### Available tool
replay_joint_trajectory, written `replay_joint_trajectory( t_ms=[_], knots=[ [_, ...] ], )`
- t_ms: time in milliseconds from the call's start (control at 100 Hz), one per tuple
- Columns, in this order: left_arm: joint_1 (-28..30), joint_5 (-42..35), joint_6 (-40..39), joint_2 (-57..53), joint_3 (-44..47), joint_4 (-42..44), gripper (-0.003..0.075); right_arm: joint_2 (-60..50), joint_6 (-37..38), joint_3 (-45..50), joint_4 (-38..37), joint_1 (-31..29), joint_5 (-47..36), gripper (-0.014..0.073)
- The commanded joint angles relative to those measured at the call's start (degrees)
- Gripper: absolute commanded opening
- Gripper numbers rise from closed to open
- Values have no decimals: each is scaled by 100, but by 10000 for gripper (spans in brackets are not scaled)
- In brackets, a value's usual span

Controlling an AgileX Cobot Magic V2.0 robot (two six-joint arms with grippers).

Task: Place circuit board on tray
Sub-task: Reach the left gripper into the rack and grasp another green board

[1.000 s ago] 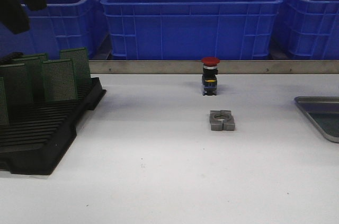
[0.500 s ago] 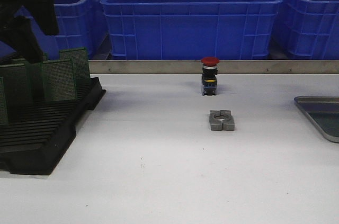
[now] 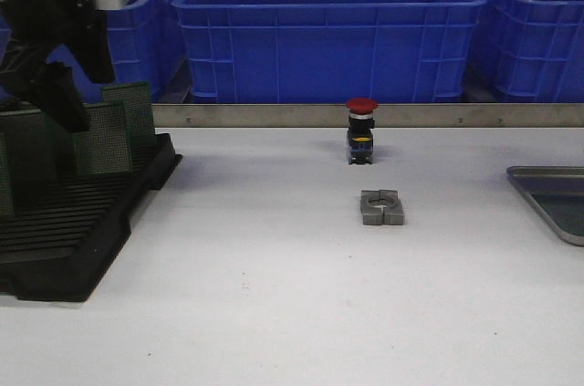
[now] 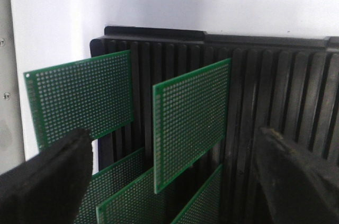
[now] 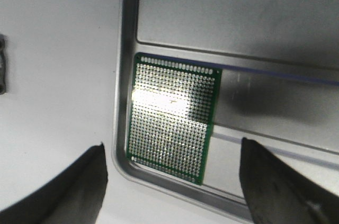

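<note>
Several green circuit boards stand upright in a black slotted rack (image 3: 82, 231) at the left. My left gripper (image 3: 66, 99) hangs over the rack's back rows. In the left wrist view it (image 4: 169, 181) is open, with one board (image 4: 190, 121) standing between its fingers (image 4: 47, 181), untouched. Another board (image 4: 79, 97) stands beside it. The silver tray (image 3: 557, 199) lies at the right edge. In the right wrist view a board (image 5: 174, 115) lies flat in the tray's (image 5: 119, 75) corner, and my right gripper (image 5: 169, 187) is open and empty above it.
Blue plastic bins (image 3: 328, 30) line the back behind a metal rail (image 3: 274, 115). A red push-button switch (image 3: 362, 130) and a grey metal block (image 3: 382, 207) sit mid-table.
My left arm has moved down and to the right over the rack's back boards. The boards, the tray and the mid-table parts have not moved.
</note>
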Motion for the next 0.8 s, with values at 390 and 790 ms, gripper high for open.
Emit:
replay_joint_trajectory(
  t_ms=[390,790],
  knots=[
    [2,-267,5,-69,-174,-65,578,-340,-22,-147,159,-28,122,542],
    [2,18,-81,128,-174,-139,534,-340,-22,-147,158,-28,165,542]
  ],
)
